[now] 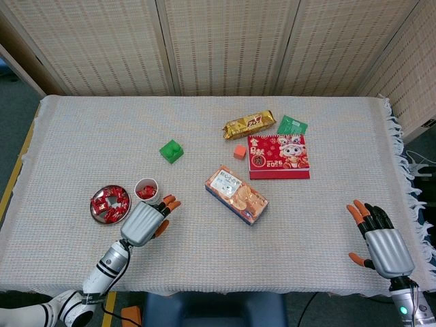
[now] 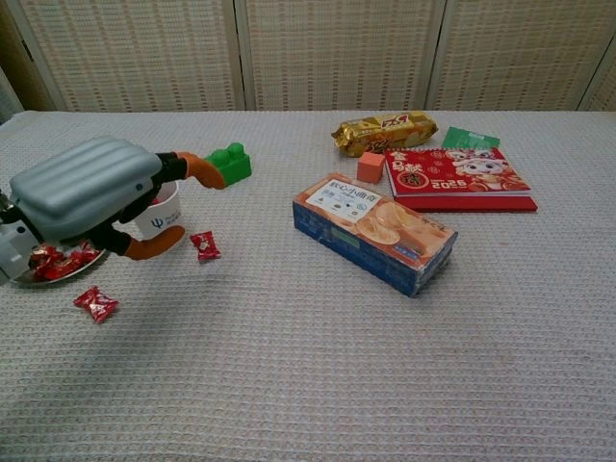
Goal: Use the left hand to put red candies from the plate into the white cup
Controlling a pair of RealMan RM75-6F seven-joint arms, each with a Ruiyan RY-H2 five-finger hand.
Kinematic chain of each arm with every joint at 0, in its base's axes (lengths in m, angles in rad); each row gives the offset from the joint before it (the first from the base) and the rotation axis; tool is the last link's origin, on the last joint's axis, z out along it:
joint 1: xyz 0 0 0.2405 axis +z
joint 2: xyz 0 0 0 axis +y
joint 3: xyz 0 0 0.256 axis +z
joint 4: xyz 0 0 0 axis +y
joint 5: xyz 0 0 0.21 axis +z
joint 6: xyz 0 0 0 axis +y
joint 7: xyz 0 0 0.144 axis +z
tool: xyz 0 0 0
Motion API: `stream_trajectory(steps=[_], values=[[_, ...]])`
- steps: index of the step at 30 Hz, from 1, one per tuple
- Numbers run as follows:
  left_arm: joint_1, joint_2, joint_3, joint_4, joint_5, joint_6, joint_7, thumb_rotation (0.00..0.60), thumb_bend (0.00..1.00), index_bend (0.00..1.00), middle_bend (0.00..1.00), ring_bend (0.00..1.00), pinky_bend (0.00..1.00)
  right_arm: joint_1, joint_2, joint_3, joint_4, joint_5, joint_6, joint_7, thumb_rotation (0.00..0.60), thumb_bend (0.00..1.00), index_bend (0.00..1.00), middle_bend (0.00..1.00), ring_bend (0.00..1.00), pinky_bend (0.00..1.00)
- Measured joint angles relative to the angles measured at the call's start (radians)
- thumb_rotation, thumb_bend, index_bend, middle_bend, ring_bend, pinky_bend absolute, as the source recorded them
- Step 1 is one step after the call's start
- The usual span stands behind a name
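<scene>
Several red candies (image 1: pixel 145 192) already sit inside the white cup (image 1: pixel 146 189), so the job is under way — yet the plate (image 1: pixel 96 212) just beside the cup holds a good heap more. Two wrapped candies lie loose on the cloth near the cup, one (image 2: pixel 203 245) close by its base and another (image 2: pixel 96 304) in front of the plate. The left hand (image 1: pixel 144 221) hovers low just in front of the cup, palm down, fingertips reaching past its side; whether it has anything pinched, I cannot tell. The right hand (image 1: pixel 381 240) rests far off from the cup at the table's edge — fingers spread, holding nothing.
</scene>
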Motion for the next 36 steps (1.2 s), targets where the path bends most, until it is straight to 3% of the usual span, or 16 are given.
stream_trajectory(steps=[8,14,22,36], values=[[-0.023,-0.069,-0.039,0.005,-0.145,-0.129,0.160,0.600,0.45,0.23,0.24,0.81,1.00,-0.019,0.029,-0.024,0.000,-0.071,0.052,0.064,0.600,0.02,0.00,0.00,0.00,0.09],[-0.052,-0.139,-0.079,0.067,-0.250,-0.191,0.292,0.600,0.45,0.23,0.23,0.81,1.00,-0.032,0.047,-0.036,0.007,-0.106,0.080,0.103,0.600,0.02,0.00,0.00,0.00,0.09],[-0.066,-0.189,-0.088,0.165,-0.275,-0.183,0.360,0.600,0.45,0.25,0.23,0.81,1.00,-0.037,0.053,-0.044,0.009,-0.124,0.084,0.110,0.600,0.02,0.00,0.00,0.00,0.10],[-0.085,-0.240,-0.083,0.305,-0.290,-0.198,0.363,0.600,0.45,0.34,0.33,0.81,1.00,-0.034,0.049,-0.034,0.005,-0.107,0.070,0.097,0.600,0.02,0.00,0.00,0.00,0.10]])
